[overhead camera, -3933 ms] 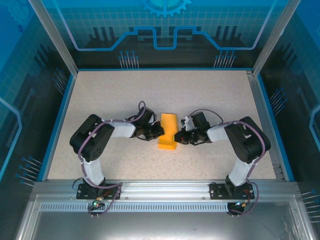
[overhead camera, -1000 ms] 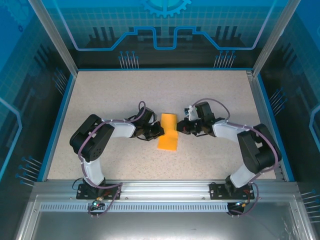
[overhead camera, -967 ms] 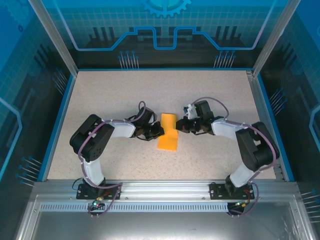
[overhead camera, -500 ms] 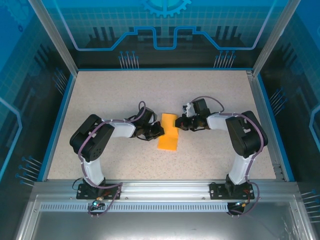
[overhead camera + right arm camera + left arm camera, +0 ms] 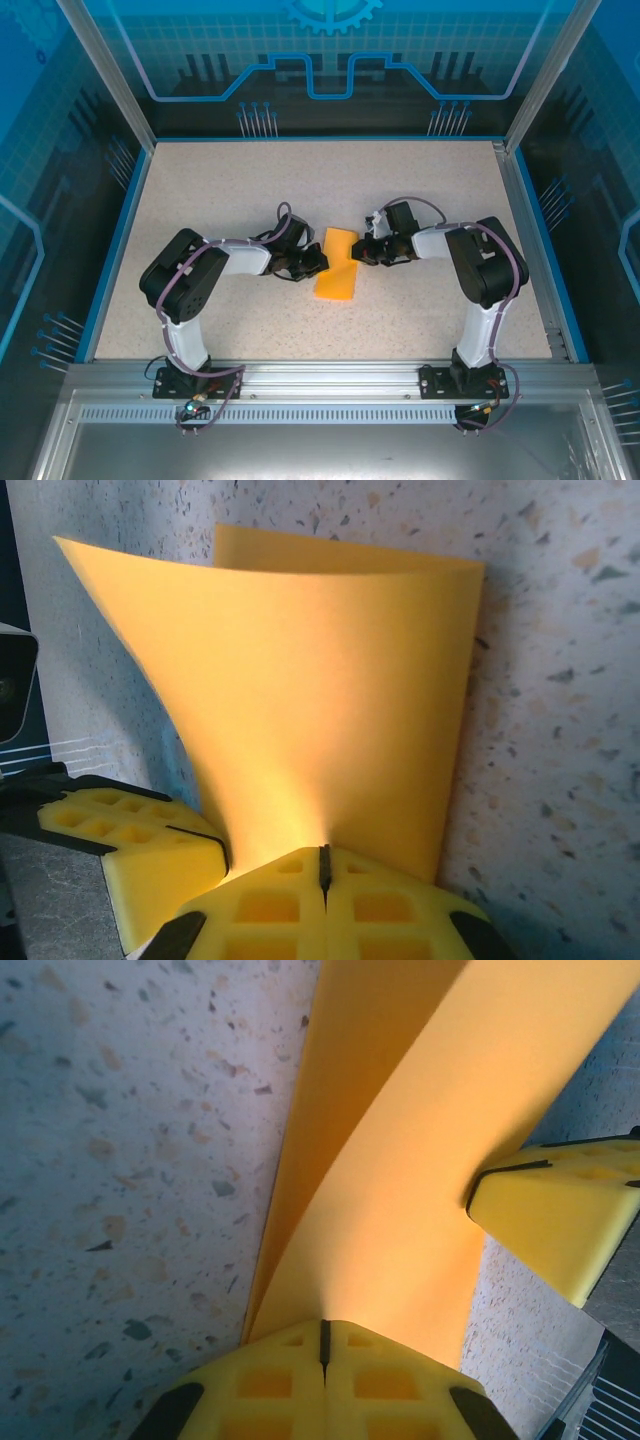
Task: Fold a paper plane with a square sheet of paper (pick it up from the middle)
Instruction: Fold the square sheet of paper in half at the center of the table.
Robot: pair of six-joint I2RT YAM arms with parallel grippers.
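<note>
The square sheet of paper (image 5: 337,270) is bright orange and folded into a narrow oblong, lying mid-table between my two grippers. My left gripper (image 5: 319,263) is at its left edge, shut, with the raised upper layer (image 5: 400,1160) running into its closed jaws (image 5: 323,1326). From the right, my right gripper (image 5: 359,252) is shut on the opposite edge. In the right wrist view the paper (image 5: 330,680) curls up from the table into that gripper (image 5: 323,851). Each wrist view also catches the other gripper's yellow fingers (image 5: 560,1215) (image 5: 150,850) beside the sheet.
The speckled beige table (image 5: 250,190) has a blue raised rim (image 5: 117,235) on the left, back and right. Transparent blue enclosure walls with metal posts (image 5: 105,70) stand around it. An aluminium rail (image 5: 330,375) carries both arm bases at the near edge.
The right arm's elbow has swung inward and its gripper has edged farther back toward the sheet's upper part. The paper's stepped outline has not straightened. The left arm has stayed put.
</note>
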